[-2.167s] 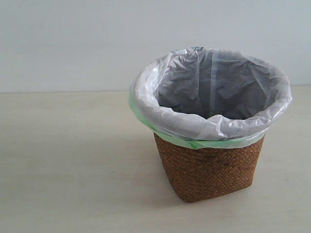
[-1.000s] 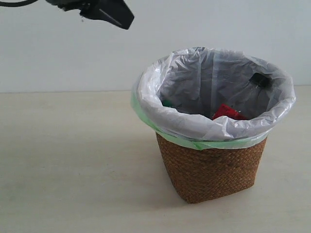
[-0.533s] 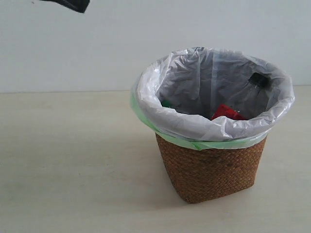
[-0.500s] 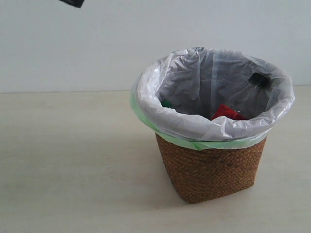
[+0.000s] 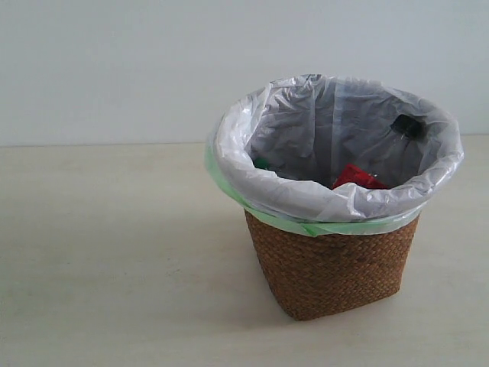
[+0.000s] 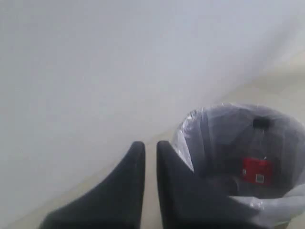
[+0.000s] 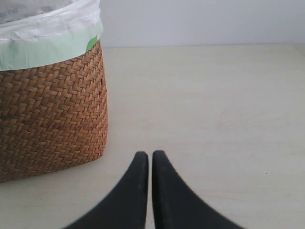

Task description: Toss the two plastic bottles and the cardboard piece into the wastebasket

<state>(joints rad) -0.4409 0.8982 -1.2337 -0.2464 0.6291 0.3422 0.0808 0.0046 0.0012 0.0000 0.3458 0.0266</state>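
Since the earlier frames the dark tip of the left arm has left the top of the exterior view, and the wastebasket (image 5: 328, 267), empty in the earliest frame, now holds bottles. The slimmer bottle (image 5: 359, 177) leans inside it against the bag, red label low and black cap (image 5: 407, 126) high near the far right rim; it probably props at a slant because it is too long to lie flat. The wider bottle (image 5: 262, 163) shows only its green cap, low at the left inner wall. The cardboard piece appears in no view; whether it lies below the rim cannot be told.

The plastic bag (image 5: 252, 130) folds over the rim, which keeps the mouth open. The wastebasket stands upright on the table (image 5: 114, 267).

The left gripper (image 6: 146, 150) hangs above and beside the wastebasket, jaws drawn nearly together and empty. The right gripper (image 7: 150, 160) sits low beside the woven wall, jaws all but touching, also empty.
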